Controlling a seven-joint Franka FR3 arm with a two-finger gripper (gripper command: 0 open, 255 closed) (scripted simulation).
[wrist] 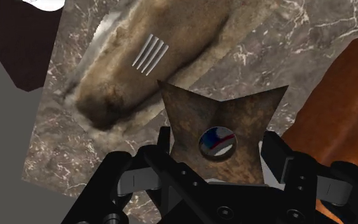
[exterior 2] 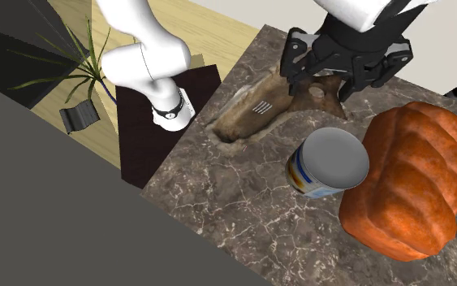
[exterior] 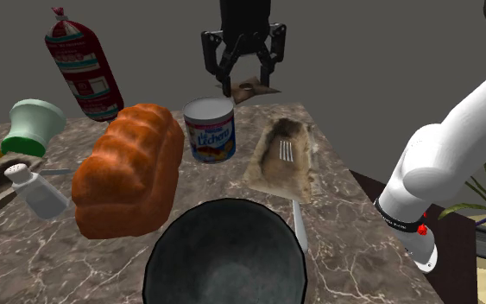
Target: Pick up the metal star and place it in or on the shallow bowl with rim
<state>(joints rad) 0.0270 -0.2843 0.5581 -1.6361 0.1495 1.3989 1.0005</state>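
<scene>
A brown, tarnished metal star point(wrist: 196, 118) with a round hole at its centre, through which the red, white and blue can shows, sits between my fingers. My gripper point(wrist: 217, 141) is shut on it, one black finger at each side. In the shoulder view the gripper point(exterior: 243, 86) hangs over the table's far edge with the star point(exterior: 256, 88) at its tips, slightly above the marble. The second exterior view has the gripper point(exterior 2: 320, 91) and star point(exterior 2: 326, 84) beside a rough brown tray. The dark shallow bowl with rim point(exterior: 224, 259) stands at the table's near edge, well away from the gripper.
On the marble table point(exterior: 353, 242), a rough brown tray with fork tines showing in it lies near the star. A labelled can point(exterior: 210, 129) and a big bread loaf point(exterior: 129, 168) stand between gripper and bowl. A shaker point(exterior: 35, 188), a green-white cup point(exterior: 32, 125) and a red packet point(exterior: 81, 65) are at the shoulder view's left.
</scene>
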